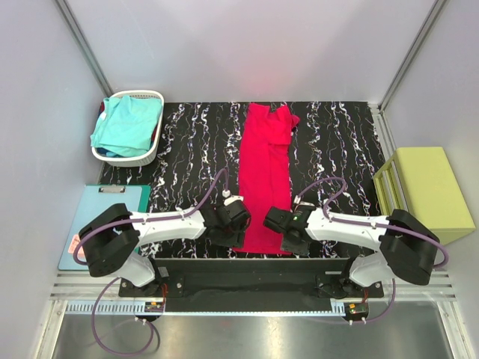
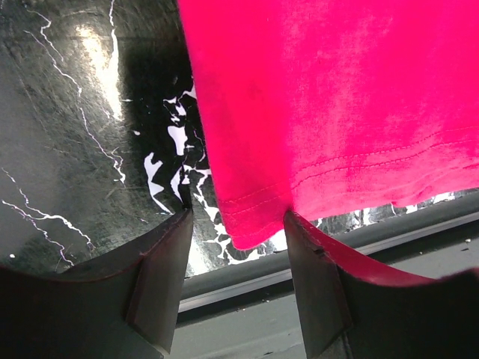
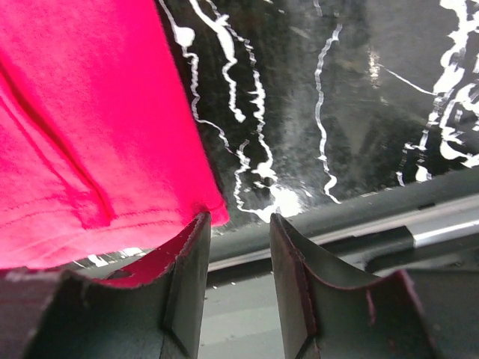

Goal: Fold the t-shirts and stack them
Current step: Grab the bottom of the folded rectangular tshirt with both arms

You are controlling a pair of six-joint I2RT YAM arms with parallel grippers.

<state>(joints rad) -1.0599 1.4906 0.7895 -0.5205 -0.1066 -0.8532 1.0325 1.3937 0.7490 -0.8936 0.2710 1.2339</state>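
left end effector (image 2: 237, 217) and right end effector (image 3: 239, 218), both parted and empty, flank the near hem of the crimson t-shirt (image 1: 263, 179) stretching lengthwise away.

**Grey-Walled Cell Around a Marbled Black Worktop**

Closed in on three sides by plain pale-grey wall panels (image 1: 254, 45), joined at the far corners by slanting bare aluminium posts (image 1: 82, 45). Floored across the middle with a glossy black worktop veined in white like marble (image 1: 187, 134), catching light in pale glare patches (image 2: 97, 52). Furnished at the far left corner with a white slotted plastic basket (image 1: 127, 160), along the left edge with a flat light-blue board topped by a metal clip (image 1: 97, 206), and off the right edge with a yellow-green rectangular block (image 1: 430, 191). Bordered along the near side by aluminium rails (image 1: 67, 284) and a dull brushed-steel surface (image 1: 247, 336).
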